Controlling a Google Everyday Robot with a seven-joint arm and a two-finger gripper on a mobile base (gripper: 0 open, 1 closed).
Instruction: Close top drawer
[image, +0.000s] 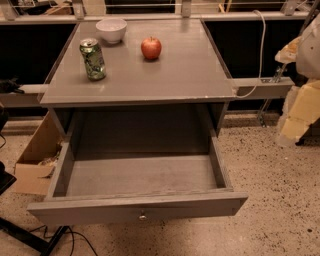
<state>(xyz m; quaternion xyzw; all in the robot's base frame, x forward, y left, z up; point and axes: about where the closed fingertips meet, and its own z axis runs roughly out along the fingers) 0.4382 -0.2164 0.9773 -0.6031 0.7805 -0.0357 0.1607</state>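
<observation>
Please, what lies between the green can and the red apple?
Between green metal can and round red apple: bare grey tabletop, camera view; gripper at right edge of view.

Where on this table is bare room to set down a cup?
The tabletop is bare right of the apple and along its front. Crowded back left: bowl, can. The top drawer is bare inside. Claw in view at right edge.

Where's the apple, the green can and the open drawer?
apple (151, 48), camera view, middle of its red skin.
green can (93, 61), camera view, on its side.
top drawer (190, 209), camera view, flat front right of the knob (143, 216).
gripper: in view at right edge.
</observation>
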